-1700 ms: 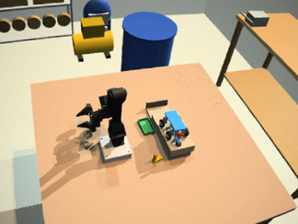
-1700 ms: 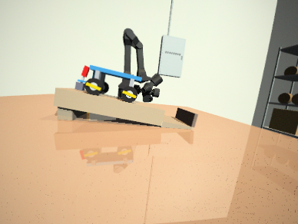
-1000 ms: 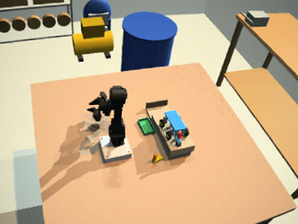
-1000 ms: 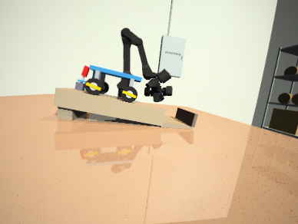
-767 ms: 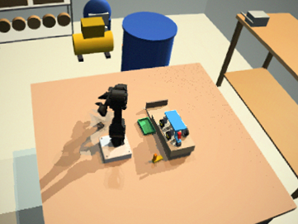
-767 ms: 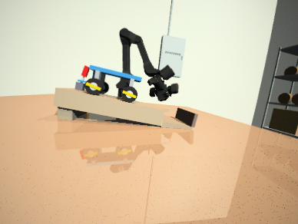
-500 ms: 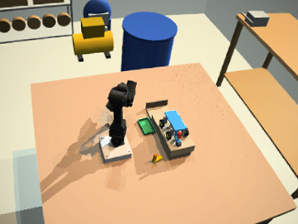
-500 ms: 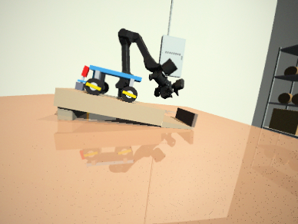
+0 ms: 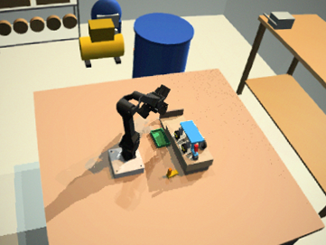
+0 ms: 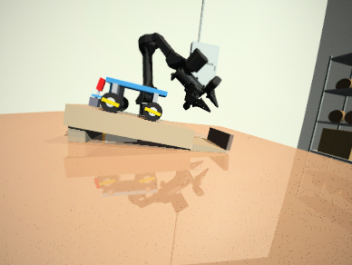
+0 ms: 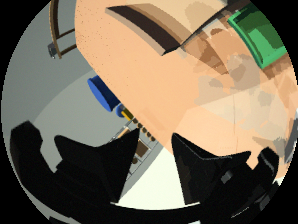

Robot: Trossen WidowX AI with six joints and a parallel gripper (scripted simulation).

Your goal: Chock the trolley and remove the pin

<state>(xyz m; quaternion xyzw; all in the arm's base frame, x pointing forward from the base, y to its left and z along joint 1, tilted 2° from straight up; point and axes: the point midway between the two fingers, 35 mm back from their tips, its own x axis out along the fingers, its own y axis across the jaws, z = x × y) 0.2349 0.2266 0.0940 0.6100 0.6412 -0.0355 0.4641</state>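
The trolley (image 9: 191,131) (image 10: 136,86), with a blue top, stands on the sloping ramp (image 9: 199,164) (image 10: 132,125). The red-headed stop pin (image 9: 196,149) (image 10: 101,84) is upright at its uphill end. The yellow chock (image 9: 172,174) with its orange handle lies on the table beside the ramp's uphill end, apart from the wheels; it is not plainly visible in the exterior view. The green tray (image 9: 160,138) (image 11: 247,42) lies between the arm's base and the ramp and looks empty. My gripper (image 10: 213,108) (image 11: 156,133) is partly open and empty, in the air near the ramp's downhill end.
A dark end board (image 9: 174,113) (image 10: 220,139) (image 11: 145,26) stands across the ramp's low end. The arm's white base plate (image 9: 126,168) is left of the tray in the top view. A blue drum (image 9: 161,49) stands beyond the table, and a workbench (image 9: 309,41) stands at the right.
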